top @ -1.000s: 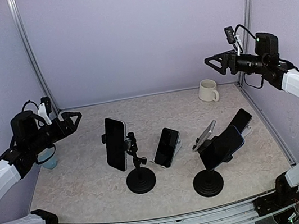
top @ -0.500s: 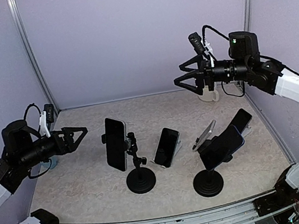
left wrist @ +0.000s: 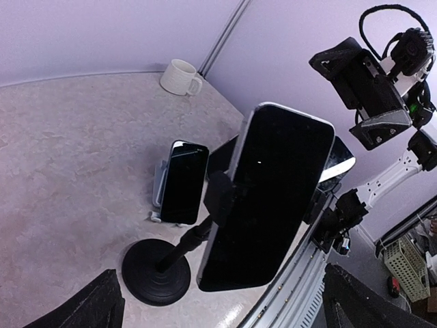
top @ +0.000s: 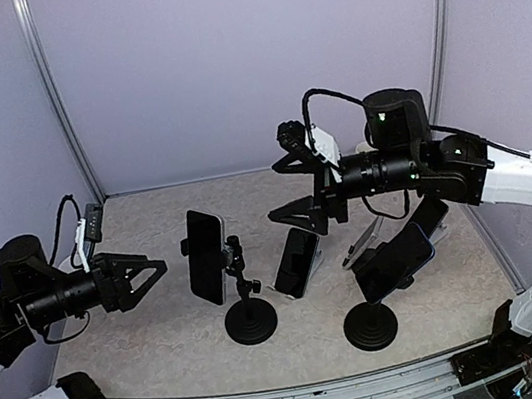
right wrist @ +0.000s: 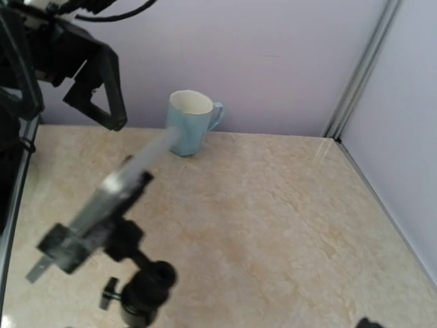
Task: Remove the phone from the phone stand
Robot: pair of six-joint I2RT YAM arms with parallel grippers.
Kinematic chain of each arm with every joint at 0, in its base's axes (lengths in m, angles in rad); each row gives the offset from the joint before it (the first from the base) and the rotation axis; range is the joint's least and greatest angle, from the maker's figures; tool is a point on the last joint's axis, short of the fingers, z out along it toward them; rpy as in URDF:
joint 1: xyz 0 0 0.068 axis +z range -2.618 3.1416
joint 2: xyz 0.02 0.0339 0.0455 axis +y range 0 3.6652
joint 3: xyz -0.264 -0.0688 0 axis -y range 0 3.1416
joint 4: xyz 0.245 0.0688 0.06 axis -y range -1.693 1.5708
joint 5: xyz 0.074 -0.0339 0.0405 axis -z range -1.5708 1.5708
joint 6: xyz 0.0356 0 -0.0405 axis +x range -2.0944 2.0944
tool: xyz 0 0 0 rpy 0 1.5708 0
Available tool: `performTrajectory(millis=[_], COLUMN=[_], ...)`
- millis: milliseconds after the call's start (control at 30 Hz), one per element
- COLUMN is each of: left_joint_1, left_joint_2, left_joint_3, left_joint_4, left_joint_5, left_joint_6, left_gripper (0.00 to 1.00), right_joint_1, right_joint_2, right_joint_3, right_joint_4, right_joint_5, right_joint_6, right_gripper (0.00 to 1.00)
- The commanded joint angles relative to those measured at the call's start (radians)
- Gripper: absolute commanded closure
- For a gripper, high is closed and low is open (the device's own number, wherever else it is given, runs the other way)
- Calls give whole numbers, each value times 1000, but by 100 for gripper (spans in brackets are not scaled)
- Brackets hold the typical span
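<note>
A dark phone (top: 206,255) stands upright, clamped in a black phone stand (top: 251,321) left of centre. My left gripper (top: 150,281) hovers open to its left, pointing at it, a short gap away. In the left wrist view the phone (left wrist: 270,198) fills the middle above the stand's round base (left wrist: 156,272), with my fingers (left wrist: 95,307) at the bottom corners. My right gripper (top: 277,193) hangs open above the table's middle, holding nothing. The right wrist view shows the phone (right wrist: 102,198) blurred and edge-on.
A second clamp stand (top: 371,326) holds a tilted phone (top: 394,262) at front right. Small desk stands carry phones at the centre (top: 297,261) and back right (top: 431,212). A white mug (left wrist: 181,75) sits at the far corner, a blue mug (right wrist: 191,123) by the left wall.
My right arm swung from the back right corner leftward and down over the table's middle. My left arm rose slightly and reached toward the clamped phone.
</note>
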Motion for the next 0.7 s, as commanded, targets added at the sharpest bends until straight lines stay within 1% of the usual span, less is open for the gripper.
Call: performTrajectory(millis=[0, 133, 200, 300, 367, 400, 500, 667], left_joint_1=[-120, -301, -420, -591, -668, -685, -687, -674], left_joint_2=[0, 30, 60, 151, 238, 269, 312, 273], left_joint_3=[-4, -6, -8, 4, 18, 24, 28, 8], left_joint_4=[-23, -11, 7, 17, 23, 27, 43, 64], left_joint_5=[-119, -302, -418, -627, -747, -772, -805, -836], left_joint_6=[-46, -64, -66, -62, -54, -50, -42, -44], left_gripper=[1, 1, 1, 1, 1, 1, 1, 1], right_joint_1=[56, 75, 84, 92, 99, 103, 118, 125], right_joint_2=[22, 25, 25, 32, 35, 37, 37, 47], right_joint_3=[-8, -20, -29, -41, -47, -54, -71, -80], right_joint_4=[9, 25, 32, 37, 38, 42, 61, 64], right_joint_5=[86, 71, 67, 72, 79, 81, 90, 104], right_joint_6=[-58, -41, -36, -30, -28, -27, -26, -24], right_gripper=[13, 13, 14, 15, 16, 16, 17, 18])
